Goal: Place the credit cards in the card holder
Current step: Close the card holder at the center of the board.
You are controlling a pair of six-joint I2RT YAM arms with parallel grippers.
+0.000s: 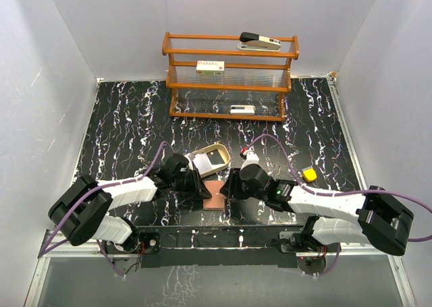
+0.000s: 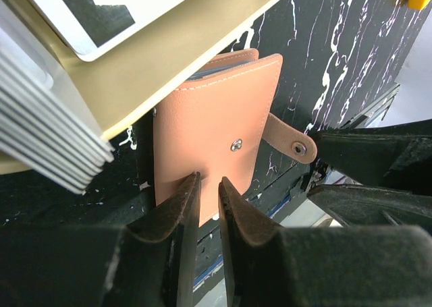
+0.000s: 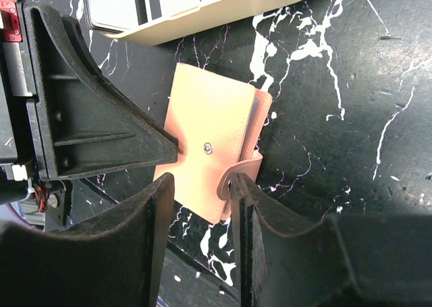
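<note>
Lying folded, pinkish-tan leather card holder (image 2: 209, 131)

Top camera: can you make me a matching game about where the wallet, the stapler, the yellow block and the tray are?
1 card holder
2 stapler
3 yellow block
4 tan tray

A top shelf of the wooden rack
B right side of the table
C holding cards
D lying closed, in front of the tray

Pairs: 1-D, 2-A, 3-B, 4-C.
</note>
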